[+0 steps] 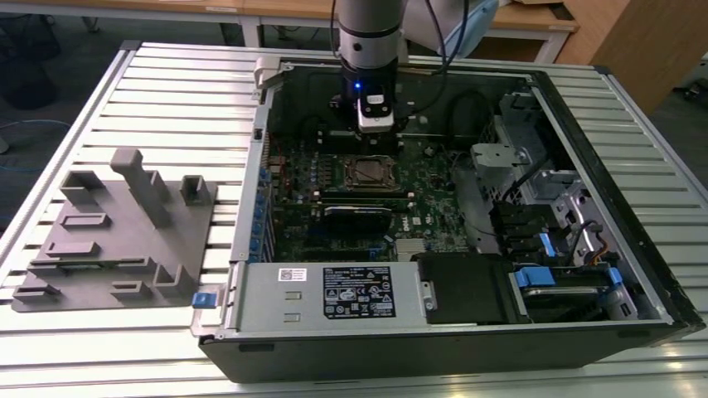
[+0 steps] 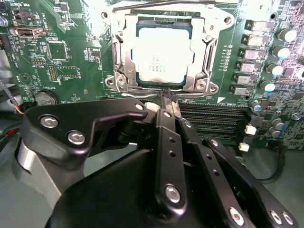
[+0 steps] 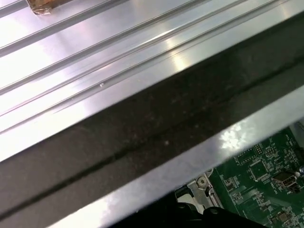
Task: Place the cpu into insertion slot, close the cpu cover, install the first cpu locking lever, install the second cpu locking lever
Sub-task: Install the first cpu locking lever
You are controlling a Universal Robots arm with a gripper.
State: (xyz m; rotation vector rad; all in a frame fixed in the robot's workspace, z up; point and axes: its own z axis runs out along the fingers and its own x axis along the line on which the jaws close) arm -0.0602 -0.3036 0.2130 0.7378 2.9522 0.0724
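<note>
In the second wrist view the cpu (image 2: 159,57), a pale silvery square, lies flat in the insertion slot (image 2: 209,85) on the green board. The cpu cover (image 2: 124,61), a silvery frame, lies down over the chip's edges. A thin wire lever (image 2: 156,4) runs along the socket's far side. My gripper (image 2: 166,97) has its dark fingers (image 2: 167,137) drawn together to a narrow tip, right at the socket's near edge, with nothing seen between them. In the exterior view the gripper (image 1: 376,124) hangs inside the case just behind the insertion slot (image 1: 370,172).
The open computer case (image 1: 575,157) lies on a slatted metal table (image 1: 166,91). A grey fixture block (image 1: 111,224) stands at the exterior view's left. Black memory slots (image 2: 213,118), capacitors (image 2: 278,52) and cables (image 1: 465,104) crowd the socket. A power supply (image 1: 332,290) fills the near side.
</note>
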